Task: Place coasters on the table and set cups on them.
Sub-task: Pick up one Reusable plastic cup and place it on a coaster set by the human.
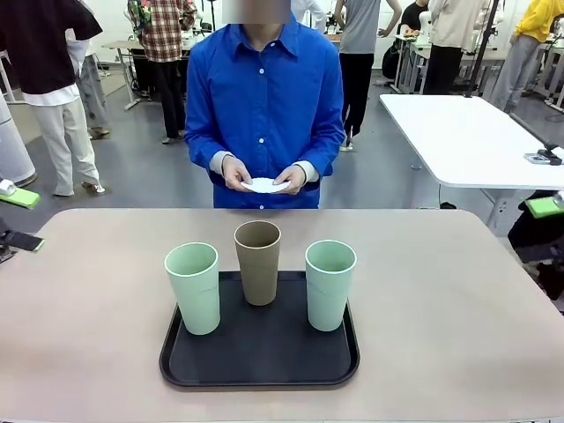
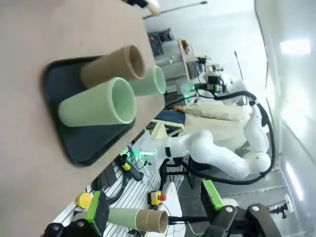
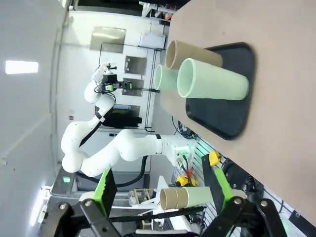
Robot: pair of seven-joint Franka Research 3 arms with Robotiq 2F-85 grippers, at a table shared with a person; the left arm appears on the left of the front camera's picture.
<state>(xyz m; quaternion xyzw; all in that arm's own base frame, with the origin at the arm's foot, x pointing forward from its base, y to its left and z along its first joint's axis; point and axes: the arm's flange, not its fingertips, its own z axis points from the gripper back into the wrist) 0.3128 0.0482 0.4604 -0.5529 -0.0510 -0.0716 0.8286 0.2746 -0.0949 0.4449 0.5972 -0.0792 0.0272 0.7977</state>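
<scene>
Barely started: no coasters (image 1: 264, 185) on the bench (image 1: 441, 291) yet, all held in the person's hands (image 1: 236, 172) beyond the far edge. Three cups (image 1: 258, 264) waiting on the tray (image 1: 260, 368) at the middle of the near edge — upright, mouths up, long axis vertical. Left fingers (image 2: 95, 213) and right fingers (image 3: 106, 187) spread wide — empty.

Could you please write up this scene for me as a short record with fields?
Cups: left mint cup, tan cup and right mint cup, all upright on the black tray
Coasters: white coasters in the person's hands at the far side; none laid on the table
Left gripper: open, empty
Right gripper: open, empty
Progress: no cup on a coaster yet
</scene>
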